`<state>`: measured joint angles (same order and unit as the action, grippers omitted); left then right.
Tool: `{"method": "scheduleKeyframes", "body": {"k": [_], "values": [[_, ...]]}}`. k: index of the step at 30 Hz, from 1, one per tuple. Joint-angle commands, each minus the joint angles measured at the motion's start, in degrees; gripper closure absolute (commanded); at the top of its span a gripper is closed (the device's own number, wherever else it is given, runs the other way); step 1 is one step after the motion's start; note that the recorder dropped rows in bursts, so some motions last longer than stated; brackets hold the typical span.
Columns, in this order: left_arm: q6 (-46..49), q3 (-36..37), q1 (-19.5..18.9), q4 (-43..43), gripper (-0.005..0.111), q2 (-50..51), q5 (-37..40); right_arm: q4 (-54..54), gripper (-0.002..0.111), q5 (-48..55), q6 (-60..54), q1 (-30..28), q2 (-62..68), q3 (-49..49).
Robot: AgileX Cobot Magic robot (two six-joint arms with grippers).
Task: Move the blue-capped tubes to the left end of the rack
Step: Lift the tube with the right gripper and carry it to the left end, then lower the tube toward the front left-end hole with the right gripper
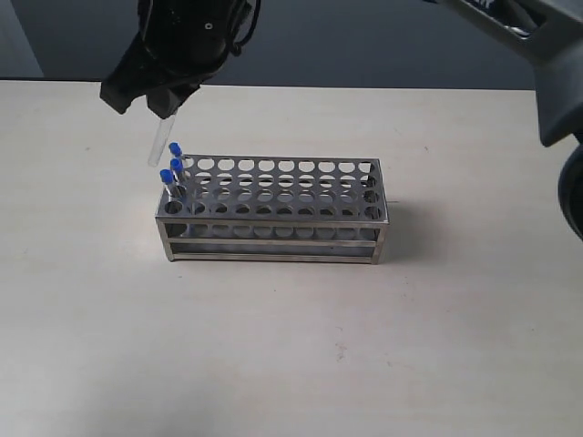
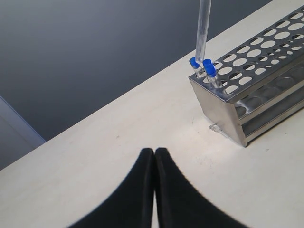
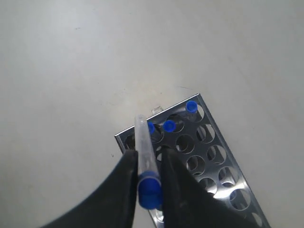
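Four blue-capped tubes (image 1: 176, 165), one rack (image 1: 273, 228).
Three tubes stand in the rack; the fourth is held above it in the one right gripper (image 3: 146, 159).

rack (image 1: 273, 211) mid-bench | three blue-capped tubes (image 1: 177, 166) in its left end | clear tube (image 1: 160, 144) tilted above them, in gripper (image 1: 164, 104) jaws

Pale beige tabletop (image 1: 291, 364), matte, faint specks. Dark grey-blue wall (image 1: 364, 45) behind. Soft even light.
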<state>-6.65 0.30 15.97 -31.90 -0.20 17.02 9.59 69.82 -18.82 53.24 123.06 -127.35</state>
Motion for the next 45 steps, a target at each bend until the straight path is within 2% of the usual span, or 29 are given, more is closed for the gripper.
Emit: {"method": "scheduleKeyframes", "body": {"k": [1, 5, 12, 20, 31, 35, 38, 42, 45], "values": [[-0.28, -0.30, 0.22, 0.02, 0.106, 0.20, -0.44, 0.13, 0.109, 0.15, -2.60, 0.07, -0.65, -0.41], [-0.28, -0.30, 0.22, 0.02, 0.106, 0.20, -0.44, 2.92, 0.109, 0.15, -2.60, 0.66, -0.65, -0.41], [-0.28, -0.30, 0.22, 0.02, 0.106, 0.20, -0.44, 1.73, 0.109, 0.15, -2.49, 3.59, -1.00, -0.41], [-0.28, -0.30, 0.22, 0.02, 0.106, 0.20, -0.44, -22.86, 0.109, 0.15, 1.67, 5.53, -2.07, -0.41], [-0.28, -0.30, 0.22, 0.04, 0.106, 0.20, -0.33, -24.74, 0.109, 0.15, 1.44, 4.46, -3.56, 0.36], [-0.28, -0.30, 0.22, 0.04, 0.106, 0.20, -0.33, -27.83, 0.109, 0.15, 7.30, 3.46, -3.56, 1.56], [-0.28, -0.30, 0.22, 0.04, 0.106, 0.20, -0.33, -25.42, 0.109, 0.15, 9.82, 2.11, -3.56, 2.41], [-0.28, -0.30, 0.22, 0.29, 0.106, 0.20, -0.20, -11.58, 0.109, 0.15, 9.82, 0.71, -3.56, 3.66], [-0.28, -0.30, 0.22, 0.29, 0.106, 0.20, -0.20, -7.79, 0.109, 0.15, 9.82, 0.55, -3.56, 5.84]]}}
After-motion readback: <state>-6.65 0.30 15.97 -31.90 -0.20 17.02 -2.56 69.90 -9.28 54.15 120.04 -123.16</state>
